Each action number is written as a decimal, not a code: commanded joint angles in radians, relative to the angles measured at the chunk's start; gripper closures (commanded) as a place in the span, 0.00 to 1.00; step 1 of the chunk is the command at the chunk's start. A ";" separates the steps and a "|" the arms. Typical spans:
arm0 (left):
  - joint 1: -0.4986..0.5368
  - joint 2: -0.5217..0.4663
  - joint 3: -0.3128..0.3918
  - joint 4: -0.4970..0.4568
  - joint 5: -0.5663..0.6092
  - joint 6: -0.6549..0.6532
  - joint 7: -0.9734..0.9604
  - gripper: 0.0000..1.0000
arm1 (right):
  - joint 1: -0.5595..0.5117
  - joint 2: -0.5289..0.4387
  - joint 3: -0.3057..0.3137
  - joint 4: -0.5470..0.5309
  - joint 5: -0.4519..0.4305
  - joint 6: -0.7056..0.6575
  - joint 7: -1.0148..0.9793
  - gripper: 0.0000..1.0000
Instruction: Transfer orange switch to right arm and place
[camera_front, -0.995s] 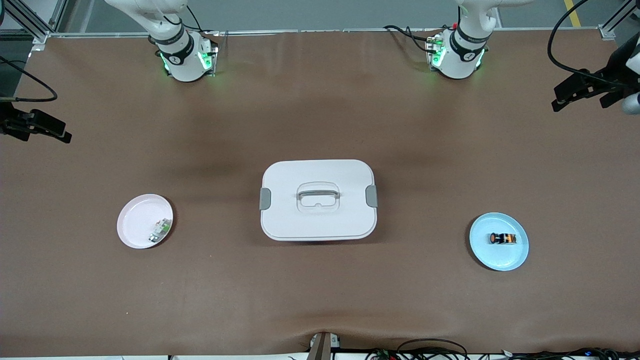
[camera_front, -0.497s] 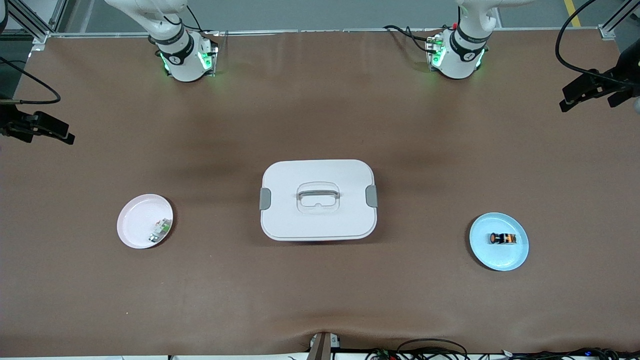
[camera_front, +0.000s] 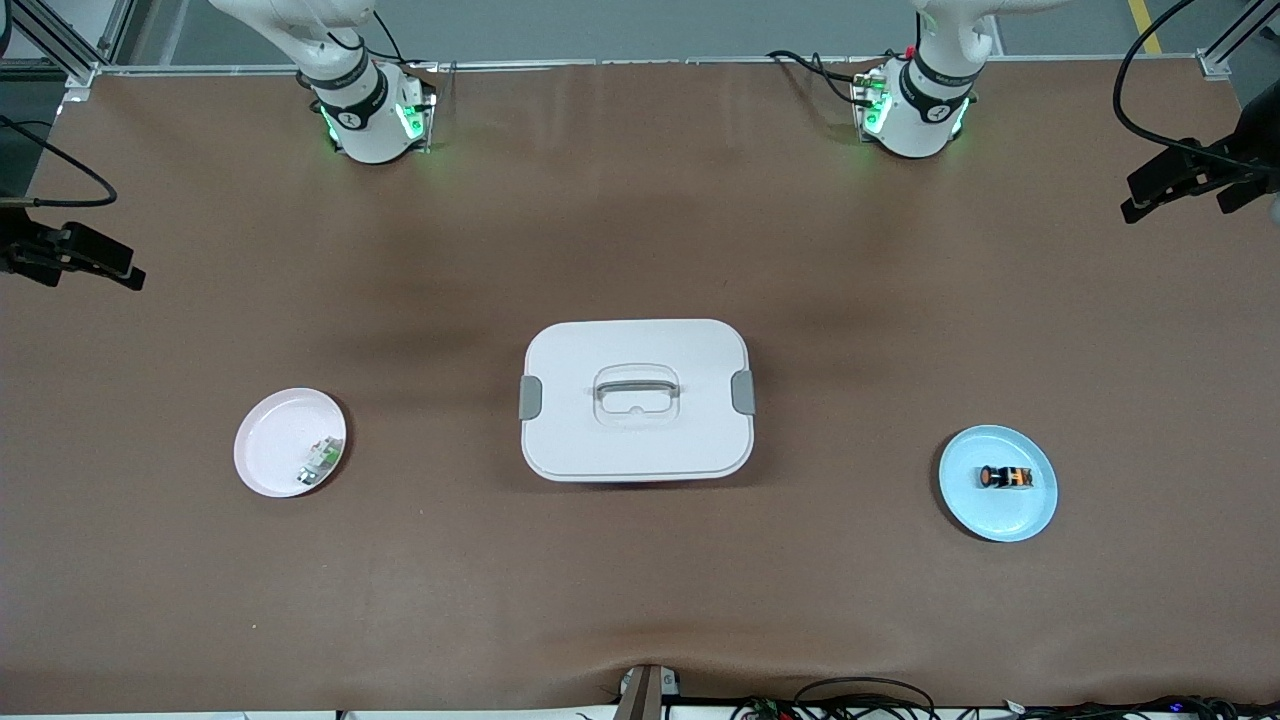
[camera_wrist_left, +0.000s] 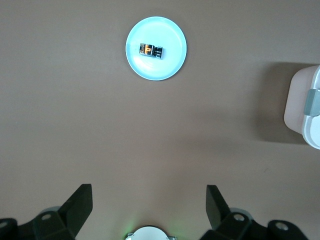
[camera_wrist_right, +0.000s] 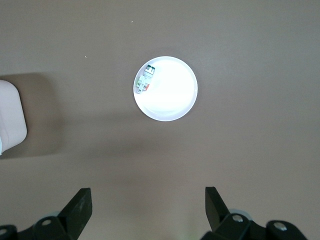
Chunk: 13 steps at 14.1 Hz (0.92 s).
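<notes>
The orange switch (camera_front: 1005, 478) is a tiny black part with orange bands. It lies on its side on a light blue plate (camera_front: 985, 515) toward the left arm's end of the table. It also shows in the left wrist view (camera_wrist_left: 151, 50) on the same plate (camera_wrist_left: 156, 67). My left gripper (camera_wrist_left: 149, 192) is open and empty, high above the table, well apart from the plate; it shows at the edge of the front view (camera_front: 1150, 195). My right gripper (camera_wrist_right: 148, 195) is open and empty, high over the right arm's end (camera_front: 100, 268).
A white box with a closed lid, grey handle and grey latches (camera_front: 636, 398) stands mid-table. A pink plate (camera_front: 270, 445) toward the right arm's end holds a small white-and-green part (camera_front: 320, 462), also seen in the right wrist view (camera_wrist_right: 145, 80).
My left gripper has drifted slightly toward the left arm's end of the table. The right gripper has barely shifted. Nothing on the table has moved.
</notes>
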 joint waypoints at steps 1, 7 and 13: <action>-0.007 0.018 -0.006 0.010 0.012 -0.013 0.010 0.00 | -0.003 0.013 0.004 0.028 0.002 -0.010 -0.003 0.00; -0.026 0.027 -0.038 0.018 0.014 -0.004 0.010 0.00 | 0.011 0.024 0.004 0.028 0.002 -0.010 -0.006 0.00; -0.041 0.035 -0.039 0.019 0.003 -0.005 0.009 0.00 | 0.018 0.033 0.004 0.034 0.002 -0.008 0.000 0.00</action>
